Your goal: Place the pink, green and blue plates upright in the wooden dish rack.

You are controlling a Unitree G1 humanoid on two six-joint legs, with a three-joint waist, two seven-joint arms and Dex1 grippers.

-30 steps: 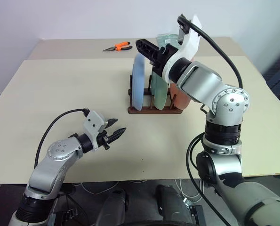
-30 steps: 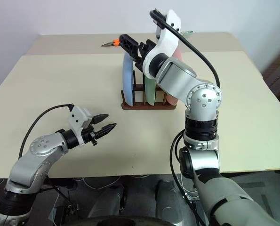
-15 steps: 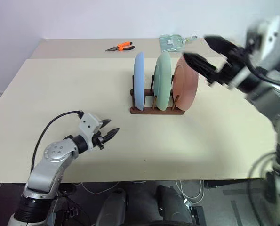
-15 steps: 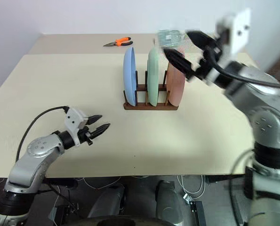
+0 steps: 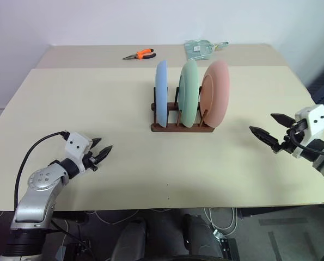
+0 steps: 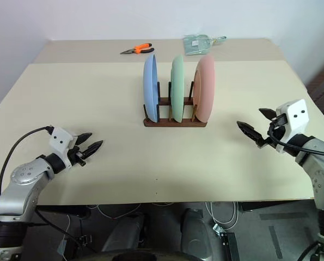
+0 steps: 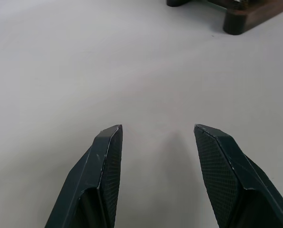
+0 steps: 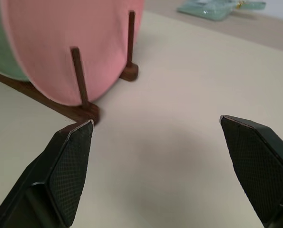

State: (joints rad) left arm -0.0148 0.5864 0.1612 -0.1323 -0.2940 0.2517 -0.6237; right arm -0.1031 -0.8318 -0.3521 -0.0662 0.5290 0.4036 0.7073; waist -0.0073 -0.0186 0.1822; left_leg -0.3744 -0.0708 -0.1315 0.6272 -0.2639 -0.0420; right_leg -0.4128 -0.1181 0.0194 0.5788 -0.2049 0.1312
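Both tools empty | right tool [image 5: 269,126] wide, withdrawn from pink plate [image 5: 216,92] | left tool [image 5: 100,150] part-open

Bare table [image 5: 96,103] around rack [image 5: 181,128]; pliers [image 5: 139,54], bag [image 5: 202,48] behind.

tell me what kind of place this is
Probably a lab or test bench, not a kitchen: a bare beige table against a plain white wall, orange-handled pliers lying near the wooden dish rack.
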